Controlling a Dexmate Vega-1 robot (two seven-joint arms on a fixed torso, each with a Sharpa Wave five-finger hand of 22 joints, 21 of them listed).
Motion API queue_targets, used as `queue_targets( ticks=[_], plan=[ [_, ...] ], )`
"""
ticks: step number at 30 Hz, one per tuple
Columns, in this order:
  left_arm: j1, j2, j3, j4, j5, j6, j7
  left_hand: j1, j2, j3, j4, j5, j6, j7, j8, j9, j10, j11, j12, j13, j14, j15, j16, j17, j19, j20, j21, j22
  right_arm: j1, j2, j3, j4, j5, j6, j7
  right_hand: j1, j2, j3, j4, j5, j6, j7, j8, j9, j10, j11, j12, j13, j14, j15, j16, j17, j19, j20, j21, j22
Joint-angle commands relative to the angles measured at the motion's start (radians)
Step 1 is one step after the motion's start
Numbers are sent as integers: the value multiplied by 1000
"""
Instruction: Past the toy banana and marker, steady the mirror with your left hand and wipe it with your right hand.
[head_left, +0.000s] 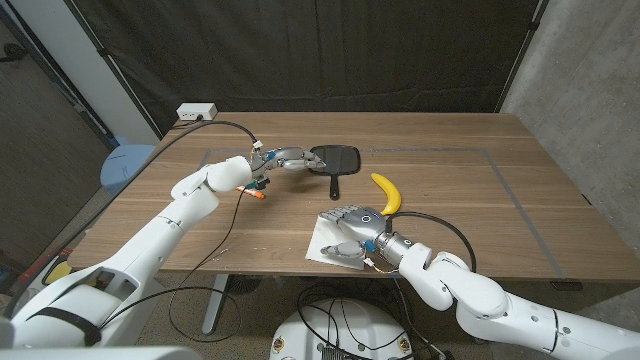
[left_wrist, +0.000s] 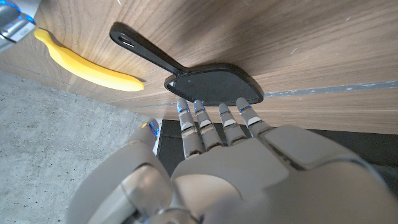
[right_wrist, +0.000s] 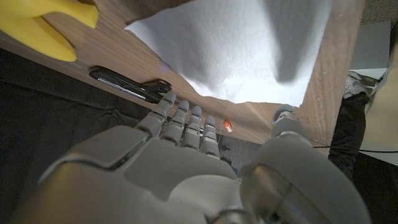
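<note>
The left hand (head_left: 283, 158) reaches the black plastic hand mirror (head_left: 334, 159) beyond the yellow toy banana (head_left: 387, 192), fingers extended at its rim, while the right hand (head_left: 349, 228) hovers spread over the white paper wipe (head_left: 322, 243), nothing wiped yet

A black hand mirror (head_left: 335, 159) lies flat on the wooden tabletop (head_left: 450, 170), its rounded head toward the far side and its slim handle pointing toward the robot. In the left wrist view its dark face (left_wrist: 214, 83) lies just off the left hand's fingertips (left_wrist: 200, 106). A yellow toy banana (head_left: 386, 192) lies just beside the handle's end, curved, on its side. An orange-tipped marker (head_left: 257, 194) lies to the mirror's left, partly hidden under the left arm. A white cloth (head_left: 335, 240) lies spread flat near the tabletop's near edge.
</note>
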Motion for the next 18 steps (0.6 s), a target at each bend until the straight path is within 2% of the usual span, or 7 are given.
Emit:
queue_targets(
  ticks=[1, 6, 11, 16, 18],
  plan=[
    [-10, -5, 8, 4, 6, 4, -5, -8, 0, 1, 8, -1, -6, -4, -3, 2, -3, -3, -2, 1, -4, -48, -1, 3, -4, 5, -5, 4, 14, 5, -28, 22, -32, -44, 65, 20, 10, 1, -7, 5, 4, -4, 8, 5, 3, 3, 4, 2, 31, -21, 16, 3, 27, -13, 14, 3],
    [-17, -6, 11, 10, 8, 3, -9, -10, 0, 1, 11, -1, -5, -4, -4, 2, -4, -4, -4, 1, -4, -48, -2, 3, -3, 4, -6, 4, 18, 3, -34, 27, -33, -48, 83, 35, 11, 3, -13, 7, 16, -1, 13, 4, 16, 6, 11, 2, 51, -30, 19, 2, 40, -17, 20, 5],
    [-21, -8, 11, 17, 9, 0, -6, -12, -1, 0, 13, -1, -6, -3, -8, 2, -4, -4, -5, 1, -4, -48, -3, 3, -2, 3, -6, 4, 10, 6, -35, 43, -43, -54, 39, 73, 30, 17, -23, 13, 41, -9, 23, 4, 37, -11, 19, 2, 85, -50, 24, 1, 60, -24, 31, 7],
    [-26, -11, 12, 23, 9, -3, -5, -13, -1, 0, 15, -1, -7, -4, -10, 2, -6, -3, -7, 1, -5, -47, -3, 3, -2, 3, -7, 4, 7, 6, -39, 59, -60, -50, 1, 116, 41, 29, -26, 21, 113, -21, 45, 2, 110, -20, 39, 0, 169, -83, 35, 4, 108, -36, 55, 10],
    [-28, -12, 12, 26, 10, -3, -6, -14, -1, 0, 16, 0, -6, -4, -11, 2, -6, -3, -8, 1, -5, -48, -4, 3, -2, 3, -7, 4, 3, 8, -42, 67, -73, -53, -21, 141, 46, 36, -30, 26, 147, -23, 54, 1, 140, -32, 46, 0, 213, -104, 41, 5, 131, -43, 67, 12]
  ],
)
